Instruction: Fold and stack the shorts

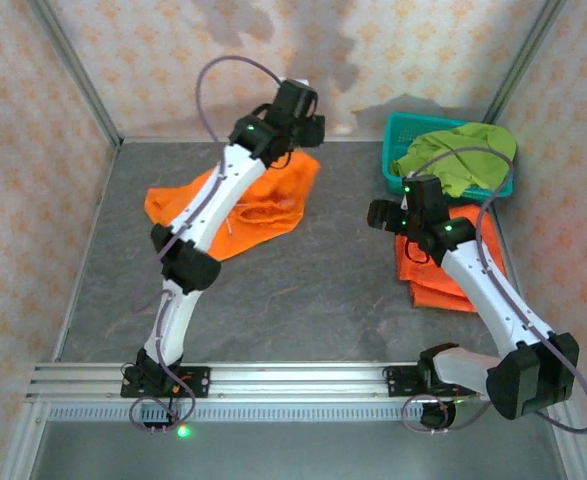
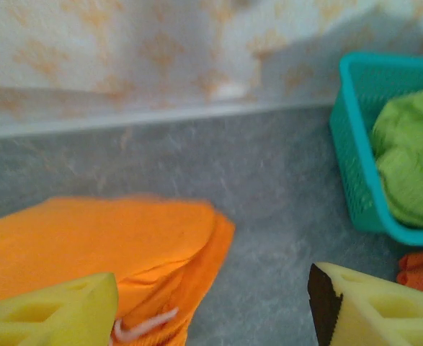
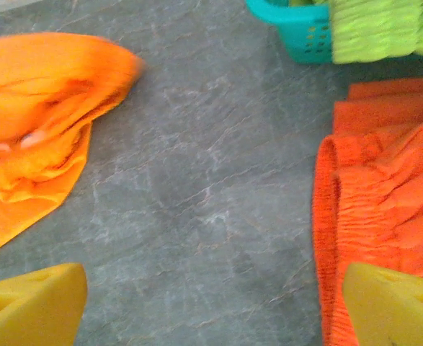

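A crumpled pair of orange shorts (image 1: 263, 205) lies at the back middle of the grey table (image 1: 313, 290). My left gripper (image 1: 308, 115) hovers open over its far edge. In the left wrist view the orange shorts (image 2: 88, 241) and a pale drawstring (image 2: 143, 326) lie beside the left finger, and the left gripper (image 2: 215, 310) holds nothing. A folded orange stack (image 1: 438, 275) sits at the right, partly under my right arm. My right gripper (image 1: 383, 215) is open just left of it. From the right wrist, the right gripper (image 3: 211, 303) spans bare table beside the stack (image 3: 384, 187).
A teal mesh basket (image 1: 398, 130) stands at the back right with lime-green shorts (image 1: 463, 155) heaped in it and spilling over its rim. Patterned walls close off the back and both sides. Open table lies between the two orange piles.
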`<state>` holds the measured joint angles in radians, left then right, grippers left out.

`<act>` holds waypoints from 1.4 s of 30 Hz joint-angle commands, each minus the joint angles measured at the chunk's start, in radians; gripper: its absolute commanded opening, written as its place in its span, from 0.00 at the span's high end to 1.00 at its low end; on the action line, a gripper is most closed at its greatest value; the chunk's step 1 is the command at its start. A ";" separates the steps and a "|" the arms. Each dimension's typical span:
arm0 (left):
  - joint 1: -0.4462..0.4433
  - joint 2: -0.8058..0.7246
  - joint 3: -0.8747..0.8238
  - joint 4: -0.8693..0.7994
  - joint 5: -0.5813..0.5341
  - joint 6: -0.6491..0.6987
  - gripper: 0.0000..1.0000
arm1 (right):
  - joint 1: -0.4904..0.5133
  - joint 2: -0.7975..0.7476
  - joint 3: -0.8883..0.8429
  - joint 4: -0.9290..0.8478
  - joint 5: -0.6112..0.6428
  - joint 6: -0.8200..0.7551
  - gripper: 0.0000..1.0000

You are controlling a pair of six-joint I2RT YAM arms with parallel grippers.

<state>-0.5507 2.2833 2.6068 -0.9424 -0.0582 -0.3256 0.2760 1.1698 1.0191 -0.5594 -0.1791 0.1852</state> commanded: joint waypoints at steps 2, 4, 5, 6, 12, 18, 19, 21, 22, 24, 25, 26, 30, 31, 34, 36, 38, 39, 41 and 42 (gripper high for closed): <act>0.066 -0.203 -0.024 -0.017 0.060 -0.019 0.28 | 0.003 0.008 0.004 0.033 -0.128 0.055 0.08; 0.122 -0.313 -0.206 0.035 0.108 -0.040 0.24 | 0.026 0.055 0.012 0.049 -0.134 0.066 0.08; 0.157 -0.384 -0.312 0.085 0.143 -0.057 0.24 | 0.055 0.071 0.025 0.054 -0.116 0.062 0.08; 0.190 -0.466 -0.447 0.146 0.169 -0.083 0.24 | 0.093 0.091 0.042 0.055 -0.084 0.052 0.08; 0.352 -0.776 -1.046 0.365 0.222 -0.197 0.24 | 0.282 0.316 0.251 0.030 0.035 -0.017 0.08; 0.501 -0.966 -1.391 0.414 0.250 -0.293 0.23 | 0.411 0.622 0.586 -0.037 0.100 -0.087 0.11; 0.525 -0.993 -1.435 0.416 0.252 -0.307 0.22 | 0.419 0.673 0.646 -0.054 0.107 -0.097 0.11; 0.566 -1.053 -1.531 0.423 0.252 -0.341 0.21 | 0.430 0.781 0.772 -0.088 0.125 -0.115 0.13; 0.575 -1.077 -1.574 0.430 0.252 -0.357 0.18 | 0.434 0.827 0.829 -0.103 0.132 -0.121 0.14; 0.587 -1.121 -1.652 0.441 0.251 -0.369 0.17 | 0.437 0.943 0.958 -0.143 0.146 -0.135 0.17; 0.588 -1.132 -1.677 0.442 0.252 -0.371 0.17 | 0.438 0.992 1.029 -0.159 0.146 -0.141 0.18; 0.587 -1.140 -1.700 0.442 0.259 -0.374 0.17 | 0.440 1.045 1.097 -0.179 0.149 -0.153 0.19; 0.588 -1.145 -1.769 0.465 0.309 -0.392 0.16 | 0.442 1.230 1.334 -0.234 0.176 -0.177 0.26; 0.587 -1.147 -1.777 0.468 0.314 -0.394 0.16 | 0.442 1.264 1.378 -0.244 0.173 -0.181 0.27; 0.588 -1.154 -1.795 0.463 0.306 -0.387 0.16 | 0.442 1.351 1.489 -0.253 0.146 -0.183 0.30; 0.587 -1.162 -1.797 0.454 0.294 -0.380 0.16 | 0.443 1.383 1.517 -0.236 0.118 -0.176 0.34; 0.587 -1.166 -1.801 0.446 0.287 -0.375 0.16 | 0.442 1.405 1.521 -0.205 0.090 -0.166 0.38; 0.588 -1.167 -1.803 0.444 0.285 -0.374 0.16 | 0.442 1.414 1.524 -0.199 0.082 -0.163 0.40; 0.588 -1.165 -1.811 0.442 0.283 -0.373 0.15 | 0.444 1.440 1.543 -0.203 0.070 -0.158 0.49; 0.587 -1.165 -1.816 0.441 0.279 -0.375 0.16 | 0.442 1.450 1.550 -0.210 0.066 -0.157 0.54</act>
<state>0.0372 1.1366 0.8120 -0.5056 0.2352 -0.6998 0.7155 2.5916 2.5187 -0.7567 -0.0914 0.0227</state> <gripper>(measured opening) 0.843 0.491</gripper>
